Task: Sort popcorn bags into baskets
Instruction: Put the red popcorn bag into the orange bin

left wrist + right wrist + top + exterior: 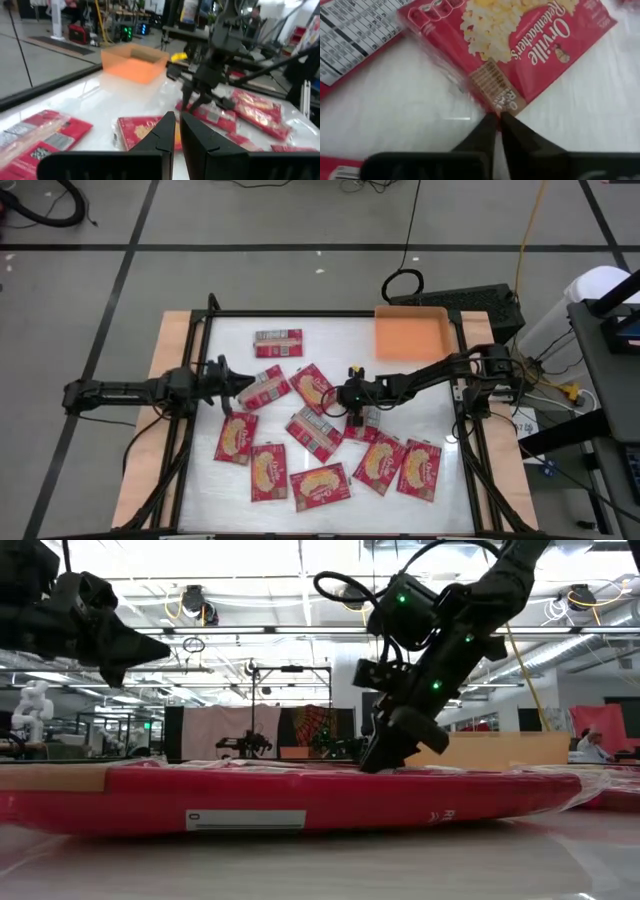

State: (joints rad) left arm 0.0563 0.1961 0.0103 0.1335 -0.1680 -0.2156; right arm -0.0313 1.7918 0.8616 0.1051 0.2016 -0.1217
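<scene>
Filling the low view's foreground, one red popcorn bag (300, 802) is lying flat on the bench (440, 490), w/ the right pincer (378, 762) coming down just behind it. Right wrist view is showing that pincer's fingers (492, 132) pressed together, tips sitting at the short edge of a face-up bag (520, 55), nothing visibly pinched between them. Judging by that, it's working at the bag's edge to get a purchase, since flat packets give no other lip to grab; the grab doesn't look made yet.

Left pincer (238, 382) is hovering over the left-centre of the bench, fingers (167, 132) also pressed together, holding nothing, prob. waiting.

Rest of the bags are lying scattered across the middle and near half, some overlapping, one label-side-up bag (278, 342) alone toward the far side. Orange tray (410, 333) is sitting at the far right corner, looking empty.

Room-wise: far half of the bench betw. cluster and tray is bare, so the carry path looks open. Near right pair of bags (400, 466) is lying close to the frame edge, so approach there looks tighter. Neighbouring bags crowding the right pincer could get dragged along.
</scene>
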